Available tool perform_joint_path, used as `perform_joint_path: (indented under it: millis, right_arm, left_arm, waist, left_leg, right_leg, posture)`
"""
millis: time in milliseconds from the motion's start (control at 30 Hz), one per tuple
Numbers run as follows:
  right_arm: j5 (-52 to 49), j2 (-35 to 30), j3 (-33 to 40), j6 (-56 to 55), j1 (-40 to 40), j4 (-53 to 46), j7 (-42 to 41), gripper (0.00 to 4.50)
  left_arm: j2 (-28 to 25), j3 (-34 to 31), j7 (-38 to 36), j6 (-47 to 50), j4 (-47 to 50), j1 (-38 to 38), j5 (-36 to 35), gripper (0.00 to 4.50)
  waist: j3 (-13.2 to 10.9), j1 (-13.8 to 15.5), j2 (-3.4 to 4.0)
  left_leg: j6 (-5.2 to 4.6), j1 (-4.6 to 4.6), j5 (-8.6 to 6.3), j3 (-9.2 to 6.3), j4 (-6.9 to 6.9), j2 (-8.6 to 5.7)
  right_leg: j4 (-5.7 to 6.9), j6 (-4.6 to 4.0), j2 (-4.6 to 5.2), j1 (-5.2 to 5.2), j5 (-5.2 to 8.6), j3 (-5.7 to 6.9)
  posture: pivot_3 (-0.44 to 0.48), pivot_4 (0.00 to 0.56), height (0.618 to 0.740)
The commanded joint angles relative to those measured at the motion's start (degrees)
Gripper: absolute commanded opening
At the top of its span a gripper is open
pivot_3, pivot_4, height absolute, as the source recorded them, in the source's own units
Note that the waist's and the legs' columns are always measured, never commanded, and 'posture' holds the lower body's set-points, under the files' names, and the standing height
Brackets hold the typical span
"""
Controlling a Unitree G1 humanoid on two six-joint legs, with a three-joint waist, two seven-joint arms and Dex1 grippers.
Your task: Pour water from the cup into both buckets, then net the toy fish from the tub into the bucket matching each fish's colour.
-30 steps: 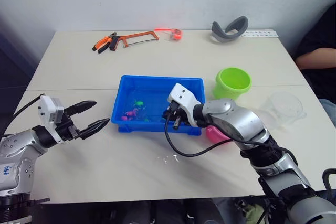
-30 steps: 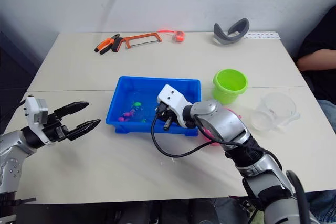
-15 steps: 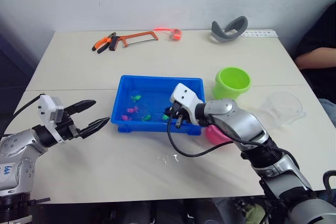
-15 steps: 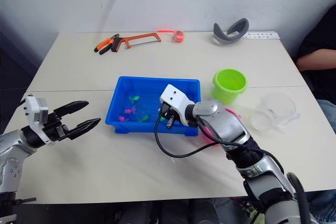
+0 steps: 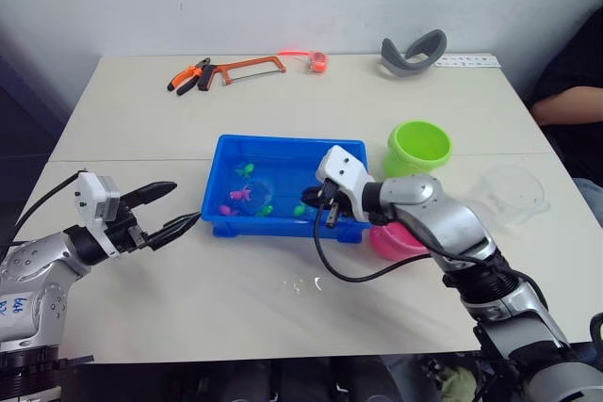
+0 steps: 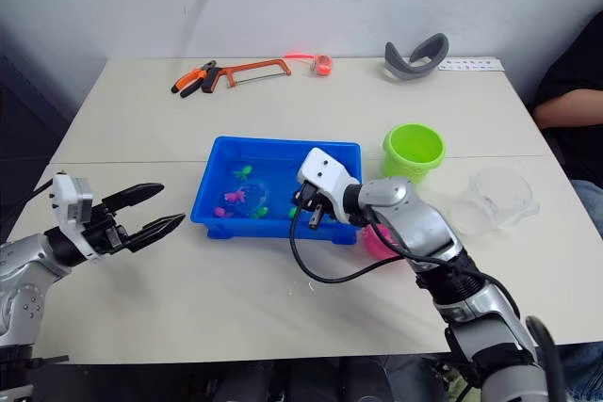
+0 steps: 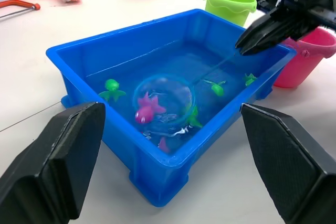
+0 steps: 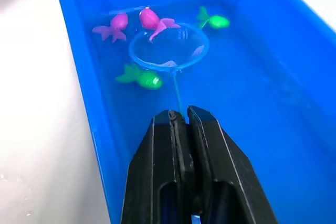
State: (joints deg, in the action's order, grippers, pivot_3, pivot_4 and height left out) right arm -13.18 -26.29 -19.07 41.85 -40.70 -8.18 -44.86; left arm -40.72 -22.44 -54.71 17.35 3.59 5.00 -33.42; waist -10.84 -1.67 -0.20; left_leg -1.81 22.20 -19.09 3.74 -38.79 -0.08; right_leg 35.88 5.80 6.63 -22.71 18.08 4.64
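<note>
The net (image 8: 169,48) is lowered into the water of the tub (image 5: 219,152), its blue hoop set half around a pink fish (image 8: 152,19) whose tail lies over the rim. A second pink fish (image 8: 116,24) is seen just beside the hoop, and green fish (image 8: 144,78) lie close on either side. The thin handle is clamped between the fingers of the right gripper (image 8: 180,116), which are pressed tight on it above the tub's near wall.

For a clean catch, the hoop is best slid further under the pink fish before it is raised, so that the whole body sits over the mesh; a slow, level lift is judged safer, since a tilted hoop could let the fish slip off or pick up a green neighbour. The pink bucket (image 7: 303,56) is placed right beside the tub, partly behind the right arm, with the green bucket (image 5: 418,145) past it; a short carry to the pink one is called for. The left gripper (image 5: 162,211) is held spread open over the table (image 5: 283,298), apart from the tub. The cup (image 5: 513,193) stands off to the right.
</note>
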Motion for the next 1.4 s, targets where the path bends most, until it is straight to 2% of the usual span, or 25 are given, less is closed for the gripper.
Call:
perform_joint_path:
  millis: [33,133,333,633,833,1000,1100,1233,1400]
  right_arm:
    - [-3.9,-0.3,4.5,1.8,0.3,-4.1,-1.5,0.00]
    - [-6.6,-0.7,7.1,3.4,0.9,-5.7,-2.4,0.00]
    - [-10.7,-5.3,11.2,3.9,4.7,-12.3,-5.0,0.00]
    - [-23.9,-13.1,28.4,7.8,13.5,-21.3,-7.4,0.00]
    - [-30.3,-21.1,44.9,10.5,24.7,-26.9,-6.7,0.00]
    - [-32.6,-24.5,59.7,12.3,36.3,-30.8,-6.6,0.00]
    - [-31.9,-24.2,66.3,11.5,44.0,-33.1,-7.4,0.00]
    - [-31.4,-22.9,73.1,9.8,54.1,-34.8,-8.9,0.00]
    - [-22.5,-18.8,74.8,-1.2,64.2,-36.3,-9.4,0.00]
  left_arm:
    - [0.2,-0.7,-0.4,-1.7,-0.1,1.1,-0.4,4.47]
    - [0.6,-0.4,-0.6,-2.1,-1.0,2.5,-0.4,4.47]
    - [0.5,1.4,-2.3,-2.3,-2.0,6.4,-0.9,4.47]
    - [-1.7,8.5,-11.5,1.2,-4.0,16.2,-1.2,4.47]
    - [-0.4,13.9,-17.3,0.6,-6.2,23.1,-0.4,4.47]
    - [3.4,18.1,-18.5,1.3,-6.4,28.2,-0.3,4.47]
    - [6.1,20.3,-18.2,2.3,-7.0,30.8,-0.2,4.47]
    - [8.6,21.9,-14.5,9.0,-6.4,32.7,-1.2,4.47]
    - [10.6,23.8,-15.6,8.8,-4.9,32.3,-0.6,4.47]
  waist:
    - [0.0,0.0,0.00]
    - [0.0,0.0,0.00]
    - [0.0,0.2,-0.01]
    - [0.0,0.3,-0.02]
    - [0.0,1.6,-0.01]
    - [0.0,2.6,-0.04]
    - [0.0,3.1,-0.04]
    - [0.0,3.1,-0.05]
    - [0.0,3.1,-0.06]
  left_leg:
    - [0.00,0.00,0.00,0.00,0.00,0.01]
    - [0.00,0.00,0.00,0.00,-0.03,0.01]
    - [-0.01,0.01,-0.01,-0.03,-0.06,0.00]
    - [-0.03,0.03,0.00,-0.02,-0.14,0.00]
    - [-0.07,0.02,0.00,0.05,-0.19,-0.01]
    - [-0.10,0.02,0.02,0.03,-0.24,-0.01]
    - [-0.20,0.02,0.07,0.06,-0.29,-0.07]
    - [-0.28,0.00,0.12,0.05,-0.29,-0.15]
    - [-0.28,-0.04,0.15,0.06,-0.29,-0.16]
  right_leg:
    - [0.01,0.00,0.00,0.00,0.00,0.00]
    - [0.01,0.00,0.00,0.01,0.00,0.00]
    - [0.01,0.01,0.01,0.03,-0.01,0.01]
    - [0.00,0.03,-0.03,0.10,-0.02,0.02]
    - [-0.05,0.04,-0.04,0.15,-0.02,-0.01]
    - [-0.06,0.06,-0.06,0.22,-0.03,0.00]
    - [-0.07,0.17,-0.08,0.26,-0.09,-0.06]
    - [-0.04,0.22,-0.12,0.30,-0.12,-0.08]
    - [-0.03,0.25,-0.16,0.32,-0.14,-0.13]
  posture:
    - [0.000,0.150,0.740]
    - [0.000,0.150,0.740]
    - [0.000,0.150,0.740]
    - [0.000,0.150,0.740]
    - [0.000,0.150,0.740]
    - [0.000,0.150,0.740]
    - [0.000,0.150,0.740]
    - [0.000,0.150,0.740]
    - [0.000,0.150,0.740]
